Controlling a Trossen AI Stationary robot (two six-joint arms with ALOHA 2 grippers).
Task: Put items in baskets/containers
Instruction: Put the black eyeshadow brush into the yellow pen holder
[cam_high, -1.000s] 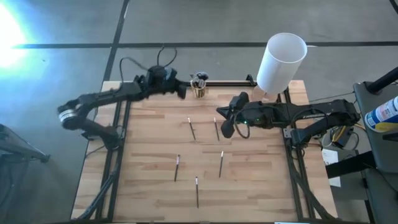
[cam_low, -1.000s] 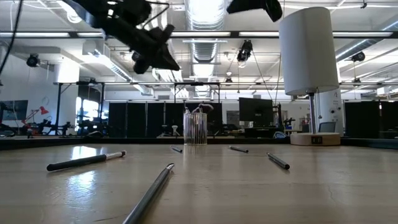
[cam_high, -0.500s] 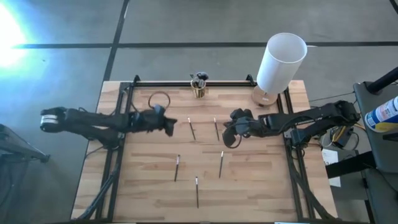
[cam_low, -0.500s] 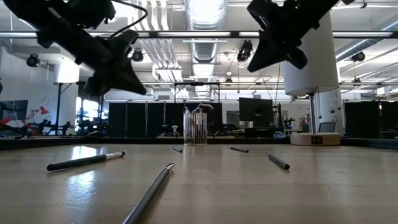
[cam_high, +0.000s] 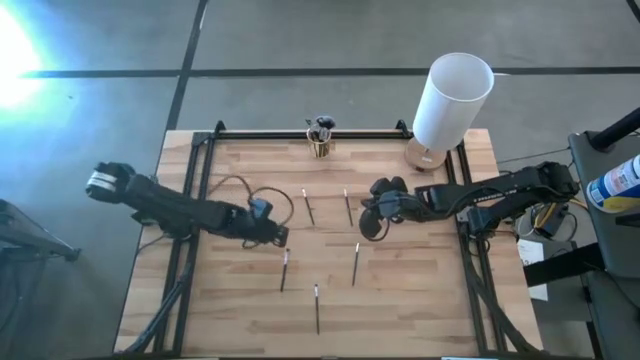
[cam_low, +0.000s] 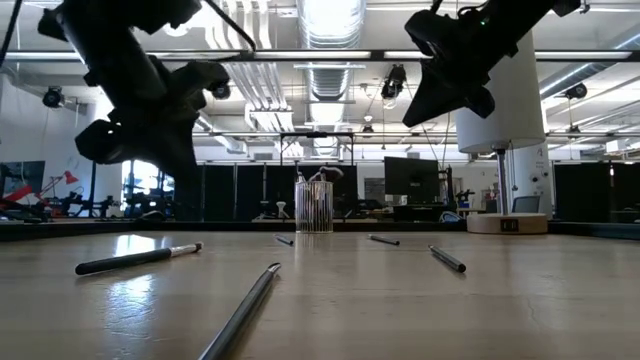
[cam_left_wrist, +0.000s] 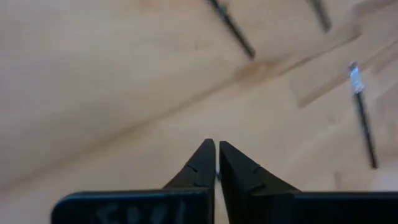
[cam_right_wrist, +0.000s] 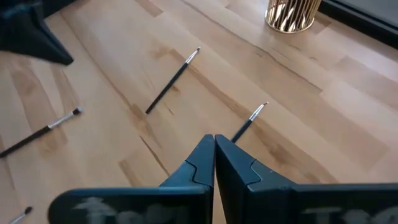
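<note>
Overhead, five brushes (cam_high: 285, 270) mid-table, both jaws closed, glass cup (cam_high: 320, 139) at far edge.

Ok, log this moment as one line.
left end effector: shut, empty, over table | right end effector: shut, empty | five brushes loose | cup at far edge

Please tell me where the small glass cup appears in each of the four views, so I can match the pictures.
High view: glass cup at the table's far edge, centre.
Low view: cup at the centre, upright, far back.
Left wrist view: not in it.
Right wrist view: cup at the top edge, cut off.
Shared landmark: the brush before the right arm's shut jaws.
</note>
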